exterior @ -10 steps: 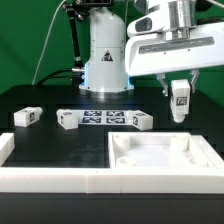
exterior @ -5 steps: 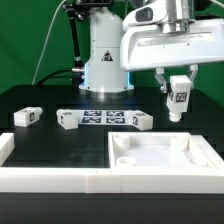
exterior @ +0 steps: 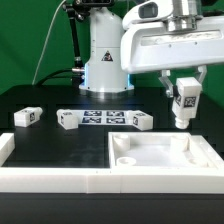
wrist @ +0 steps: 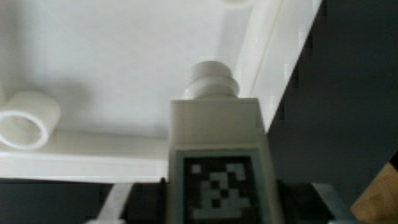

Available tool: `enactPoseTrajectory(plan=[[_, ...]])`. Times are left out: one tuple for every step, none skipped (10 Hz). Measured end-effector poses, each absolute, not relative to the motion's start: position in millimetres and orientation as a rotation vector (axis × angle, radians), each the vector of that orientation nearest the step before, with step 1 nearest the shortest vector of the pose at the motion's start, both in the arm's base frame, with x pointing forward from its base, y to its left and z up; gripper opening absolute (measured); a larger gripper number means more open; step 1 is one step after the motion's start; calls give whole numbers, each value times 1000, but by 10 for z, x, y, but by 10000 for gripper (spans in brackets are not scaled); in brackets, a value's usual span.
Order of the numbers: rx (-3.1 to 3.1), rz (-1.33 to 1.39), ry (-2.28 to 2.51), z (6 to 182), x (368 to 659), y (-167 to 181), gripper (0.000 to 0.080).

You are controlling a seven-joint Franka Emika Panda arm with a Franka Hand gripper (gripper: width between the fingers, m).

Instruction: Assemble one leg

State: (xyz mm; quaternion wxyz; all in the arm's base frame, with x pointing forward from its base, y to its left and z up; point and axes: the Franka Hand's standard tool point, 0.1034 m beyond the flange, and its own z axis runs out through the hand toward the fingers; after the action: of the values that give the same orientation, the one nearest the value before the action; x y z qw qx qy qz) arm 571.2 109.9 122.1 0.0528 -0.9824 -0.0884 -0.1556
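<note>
Hold: gripper clamped tight on the leg.
Place: leg upright, exterior view's right, above the white panel's far corner (not touching).
Risk: we fear a skewed descent would jam it.

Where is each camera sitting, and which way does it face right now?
Exterior view: off the arm, across the table from the base, facing it; shows arm, fingers, held leg.
Wrist view: on the wrist, looking down along the leg onto the panel; fingers' edges show.
Shared: leg, panel.
</note>
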Motion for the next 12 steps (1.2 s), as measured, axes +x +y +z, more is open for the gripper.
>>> enactPoseTrajectory(plan=[[-2981,-492,-275,1228,5837,1105,291],[-2977,-506,-277,1242,5928,1109,291],[-2976,-523,-274,1239,5927,1106,291],[-2974,-574,-269,1237,5932,1086,291],[-2974,-579,-268,1231,5929,1083,291],[-2964,-687,-263,1264,5978,1048,291],[-2943,-869,-261,1272,5996,981,291],[-2943,-899,-260,1191,5971,948,291],[-2946,-861,-262,1194,6026,971,291],[-2940,-869,-259,1236,6108,984,291],[-2938,-868,-258,1221,6149,996,291],[-2937,-866,-257,1192,6189,1013,291]])
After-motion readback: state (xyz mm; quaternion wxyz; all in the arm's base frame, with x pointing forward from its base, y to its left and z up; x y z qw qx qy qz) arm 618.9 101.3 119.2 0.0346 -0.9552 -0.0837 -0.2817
